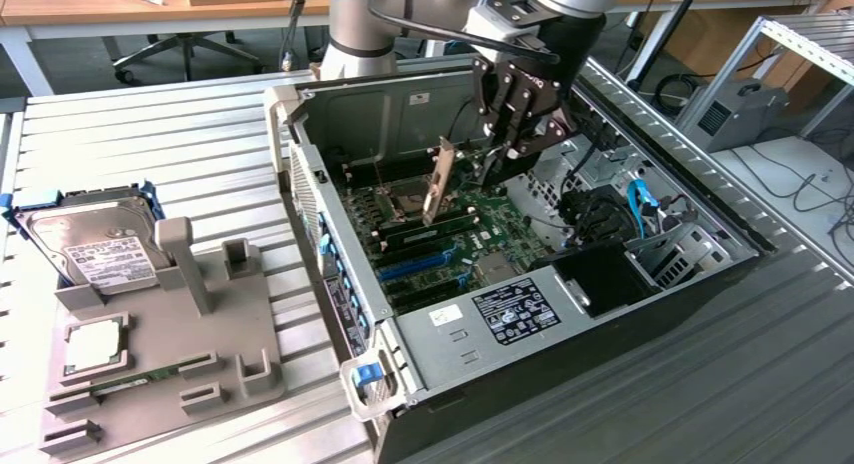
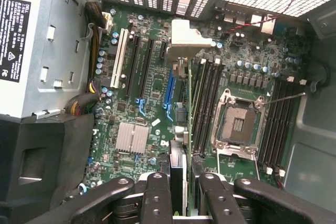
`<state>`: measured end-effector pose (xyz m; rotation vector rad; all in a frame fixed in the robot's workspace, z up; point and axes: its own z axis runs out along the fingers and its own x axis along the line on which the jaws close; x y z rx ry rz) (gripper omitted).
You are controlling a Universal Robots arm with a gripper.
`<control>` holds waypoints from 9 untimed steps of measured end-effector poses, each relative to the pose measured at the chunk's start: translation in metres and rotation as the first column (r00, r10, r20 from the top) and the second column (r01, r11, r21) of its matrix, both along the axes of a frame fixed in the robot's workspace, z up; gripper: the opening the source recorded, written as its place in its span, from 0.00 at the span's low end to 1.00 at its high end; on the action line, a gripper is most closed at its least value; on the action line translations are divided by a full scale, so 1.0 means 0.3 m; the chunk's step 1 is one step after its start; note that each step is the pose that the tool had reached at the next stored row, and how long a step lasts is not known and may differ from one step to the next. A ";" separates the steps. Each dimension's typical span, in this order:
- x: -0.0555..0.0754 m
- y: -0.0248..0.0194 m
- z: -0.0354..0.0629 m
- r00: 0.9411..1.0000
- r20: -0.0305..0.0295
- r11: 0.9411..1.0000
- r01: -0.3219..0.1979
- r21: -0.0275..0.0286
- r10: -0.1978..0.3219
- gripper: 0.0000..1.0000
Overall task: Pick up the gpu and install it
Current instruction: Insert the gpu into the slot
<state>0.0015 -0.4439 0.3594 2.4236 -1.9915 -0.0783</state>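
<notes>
The gpu [image 1: 434, 184] hangs upright and edge-on inside the open computer case [image 1: 314, 184], low over the green motherboard [image 1: 461, 246]. My gripper [image 1: 501, 154] reaches down into the case from above and is shut on the card. In the wrist view the black fingers [image 2: 156, 195] clamp the card's black fan side [image 2: 178, 169]. Its thin edge runs to the pale end bracket [image 2: 185, 34] at the case's slotted rear wall. The card lies between the blue expansion slot [image 2: 169, 90] and the memory slots [image 2: 205, 103]. Whether it touches a slot I cannot tell.
A grey holder [image 1: 180, 369] at the exterior view's left carries a silver hard drive [image 1: 94, 249], a square chip [image 1: 94, 344] and a memory stick [image 1: 120, 384]. Inside the case are the power supply [image 1: 514, 309], an open processor socket [image 2: 236, 124], a small heatsink [image 2: 132, 137] and cables [image 1: 641, 209].
</notes>
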 end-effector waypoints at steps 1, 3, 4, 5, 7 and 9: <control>0.000 -0.001 0.000 1.000 0.000 1.000 0.000 0.000 0.000 0.26; 0.000 -0.002 -0.001 1.000 0.000 1.000 0.000 0.000 0.000 0.26; 0.000 -0.002 -0.001 1.000 0.000 1.000 0.000 0.000 0.000 0.26; 0.000 -0.003 -0.001 1.000 0.000 1.000 0.000 0.000 0.000 0.26; 0.000 -0.004 -0.001 1.000 0.000 1.000 0.000 0.000 0.000 0.26; 0.000 -0.007 -0.003 1.000 0.000 1.000 0.000 0.000 0.000 0.26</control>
